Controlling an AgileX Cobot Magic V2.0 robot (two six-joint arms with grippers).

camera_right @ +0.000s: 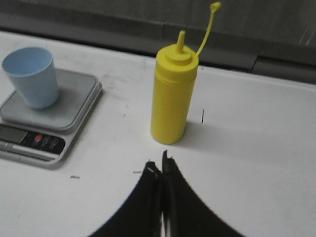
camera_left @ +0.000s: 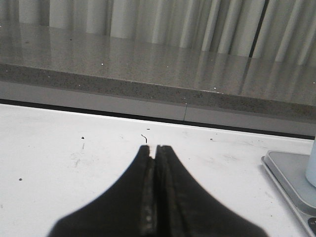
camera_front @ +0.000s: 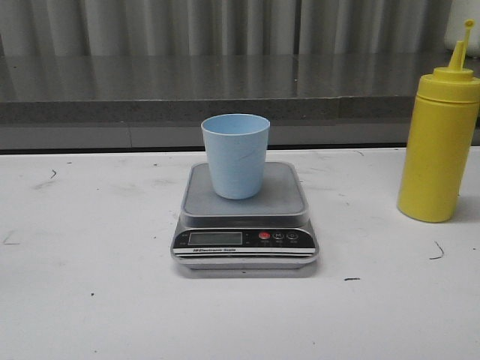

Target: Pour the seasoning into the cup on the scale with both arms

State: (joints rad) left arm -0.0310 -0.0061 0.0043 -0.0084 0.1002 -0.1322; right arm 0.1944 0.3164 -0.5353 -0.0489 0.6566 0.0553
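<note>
1. The left gripper [camera_left: 155, 148] hangs over bare table [camera_front: 90, 300], fingers pressed together on nothing; the scale [camera_front: 245, 225] shows only at the edge of its wrist view
2. At table centre the pale blue cup [camera_front: 235, 155] stands upright on the scale's platform, mouth open
3. Far right, well apart from the scale, the yellow seasoning [camera_front: 439, 142] stands upright, tip cap off
4. The right gripper [camera_right: 161, 167], closed and empty, is held high and well back from the bottle, yet it looks the nearer arm

even, soft overhead light w/ faint shadows, glare on the counter [camera_front: 225, 79], right wrist view slightly blurry.
</note>
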